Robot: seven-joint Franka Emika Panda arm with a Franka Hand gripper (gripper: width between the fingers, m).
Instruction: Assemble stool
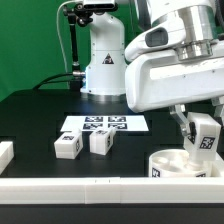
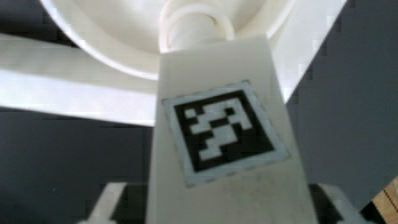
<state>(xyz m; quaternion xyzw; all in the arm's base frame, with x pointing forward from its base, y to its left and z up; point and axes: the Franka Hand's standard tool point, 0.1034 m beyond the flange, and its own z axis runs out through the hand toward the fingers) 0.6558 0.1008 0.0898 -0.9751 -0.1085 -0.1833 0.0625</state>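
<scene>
The tool [image 1: 203, 131] is closed on a leg [image 1: 206, 140], its fingers [image 2: 114, 201] pressing the two sides so the tagged face [image 2: 222, 125] looks straight up at the wrist camera. This grip leaves the far end of the leg free to go into the seat [image 1: 184, 164]. In the exterior view the seat stands on the table [image 1: 40, 115] at about 4 o'clock from the marker board [image 1: 104, 125], hollow side up, probably because its sockets have to face the legs. The leg hangs just above the seat toward its 3 o'clock edge, slightly tilted. In the wrist view its rounded end reaches over the seat's white hollow [image 2: 107, 40], but whether it already touches a socket cannot be told. I judge the step in hand to be fitting the first leg, with lining the end up to its socket as the next need; a tilt here could jam it. The spare legs [image 1: 68, 147] [image 1: 101, 142] wait side by side at 7 o'clock from the board, well apart from the seat and out of the arm's way, with the bar [image 1: 90, 188] fencing the near edge at 6 o'clock.
</scene>
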